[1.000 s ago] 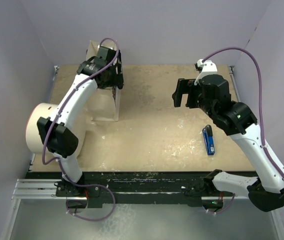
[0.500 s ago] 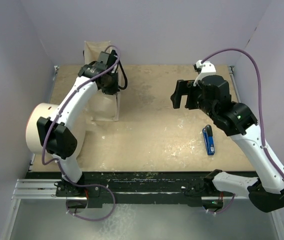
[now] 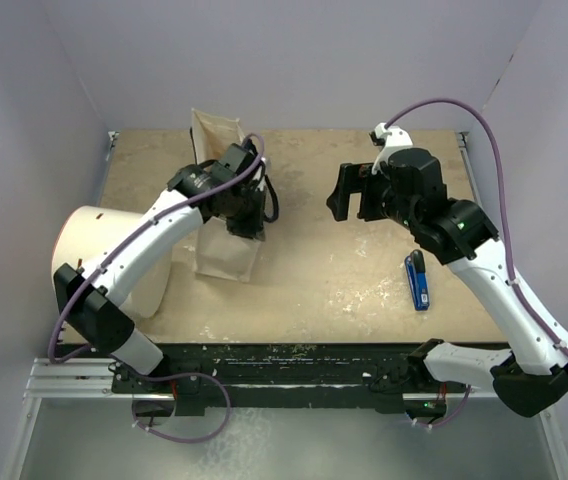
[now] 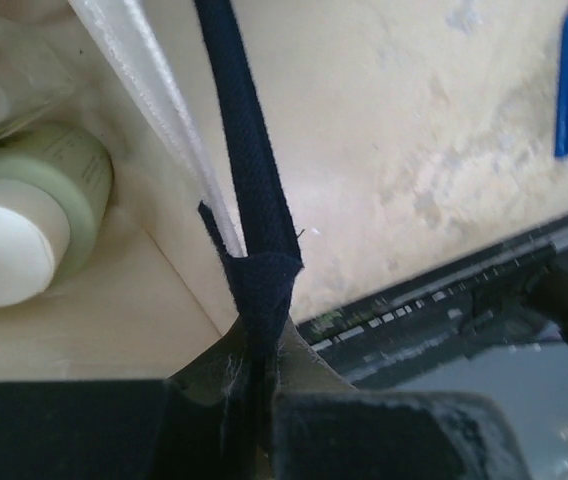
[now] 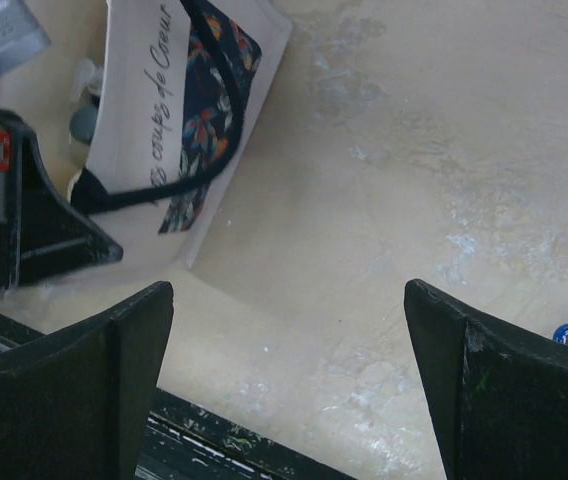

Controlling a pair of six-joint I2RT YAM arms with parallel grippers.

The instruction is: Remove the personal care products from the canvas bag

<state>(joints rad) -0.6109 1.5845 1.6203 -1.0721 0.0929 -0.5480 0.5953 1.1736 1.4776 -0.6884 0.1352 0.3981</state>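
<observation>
The beige canvas bag [image 3: 226, 258] stands left of the table's middle, tilted. My left gripper [image 3: 247, 215] is shut on its black strap handle [image 4: 249, 180], which runs up out of the jaws. Inside the bag, the left wrist view shows an olive-green bottle with a wide white cap [image 4: 34, 215] and part of a clear bottle [image 4: 9, 60] above it. The other products are hidden. My right gripper [image 3: 349, 192] hangs open over bare table to the bag's right, its fingers [image 5: 469, 390] wide apart and holding nothing. From there the printed bag [image 5: 154, 120] is up left.
A large white cylinder [image 3: 104, 260] lies at the left edge, close beside the bag. A flat blue-and-black tool [image 3: 417, 280] lies on the table at the right, under the right arm. The black rail [image 3: 294, 360] runs along the near edge.
My left gripper shut on the strap and pulled the bag from the back left toward the middle and nearer. The right arm shifted a little left.
</observation>
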